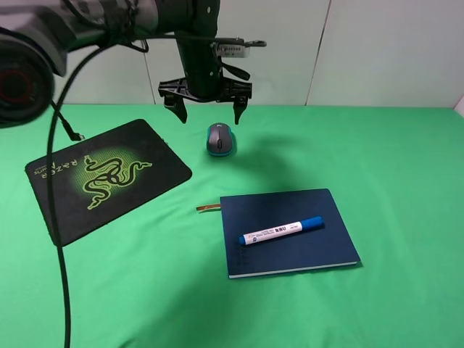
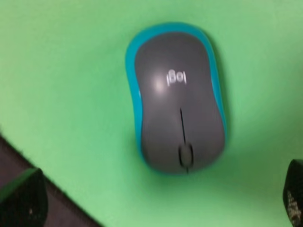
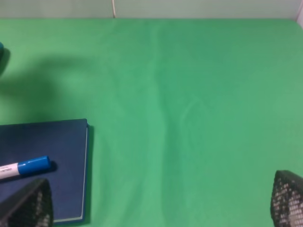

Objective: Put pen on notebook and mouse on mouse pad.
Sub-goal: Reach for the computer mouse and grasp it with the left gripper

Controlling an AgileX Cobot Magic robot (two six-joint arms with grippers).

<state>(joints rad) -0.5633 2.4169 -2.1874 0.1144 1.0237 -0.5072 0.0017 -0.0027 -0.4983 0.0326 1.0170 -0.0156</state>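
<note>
Green cloth table (image 1: 406,181), soft weave with faint creases; pale panelled wall behind it.

Supports and their loads:
- Notebook (image 1: 290,254): dark navy hardcover, rectangular, flat on the cloth right of centre. A brown ribbon (image 1: 208,208) pokes out past its far left corner.
- The pen (image 1: 281,230) lies on the notebook cover, slantwise. White labelled barrel, blue cap toward the right, blue butt end toward the left. All of it is within the cover's edges.
- Mouse pad (image 1: 65,203): black, matte, rounded corners, green snake logo and lettering. Sits at the left, turned at an angle.
- Mouse (image 1: 220,138): oval, smooth grey top, teal sides, scroll wheel. It rests on bare cloth near the pad's far right corner, apart from the pad and beyond the notebook.

Left gripper (image 1: 209,116): black, pointing down, hovering above the mouse with jaws spread wider than the mouse and touching nothing. In the left wrist view the mouse (image 2: 180,104) lies between the two dark fingertips (image 2: 21,201). That view is blurred; the white mark on the shell looks like "logi", not certain.

Right gripper (image 3: 156,203): jaws spread wide, mesh-textured pads (image 3: 26,205) at either side, nothing between them. It is above open cloth beside the notebook (image 3: 57,151), with the pen's (image 3: 26,165) blue cap in its view.
</note>
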